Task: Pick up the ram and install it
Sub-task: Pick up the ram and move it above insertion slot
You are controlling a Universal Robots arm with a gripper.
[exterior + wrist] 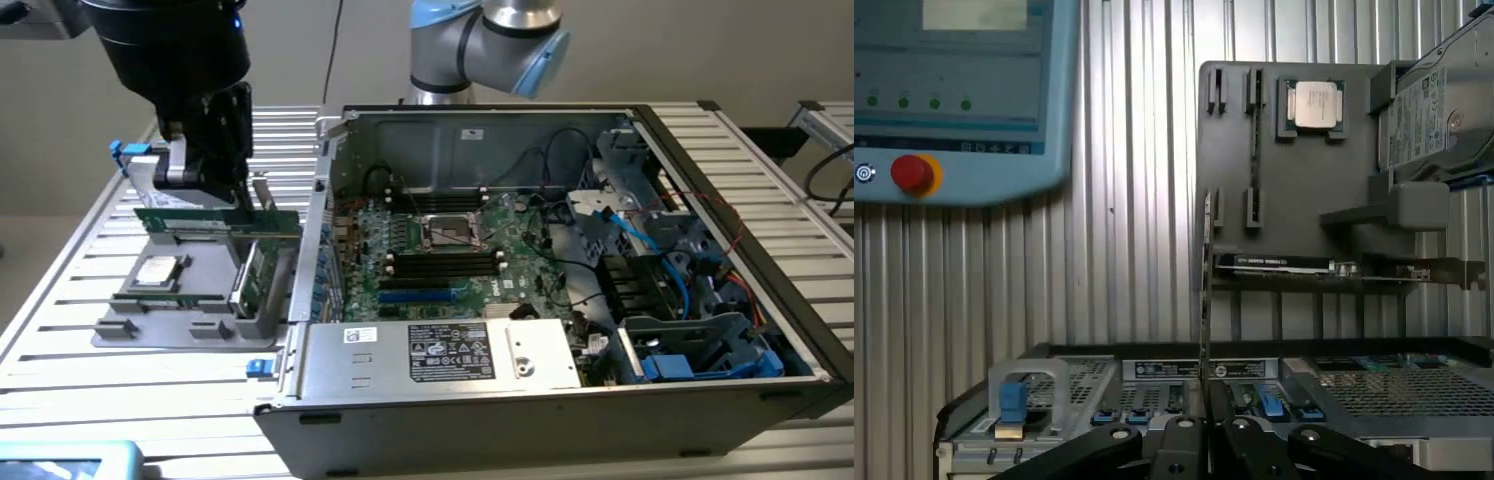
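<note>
**Ram clamped in the gripper (pixel 200 198) above the grey parts holder (pixel 147 322).**
The fingers are pinched tight on the long upper edge of the ram (pixel 171 218), probably so the thin green stick hangs level with its contact edge down. It sits at the exterior view's left, beside the open computer case (pixel 534 410) and well apart from the motherboard (pixel 447 250). It has clearly cleared the holder's slot.

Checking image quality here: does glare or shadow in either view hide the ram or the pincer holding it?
Exterior view: soft, even light with no hard shadows; the black pincer reads as a dark mass, yet the ram in it shows plainly. Wrist view: no glare on the ram, seen edge-on as a thin line; the processor lid shines mildly.
</note>
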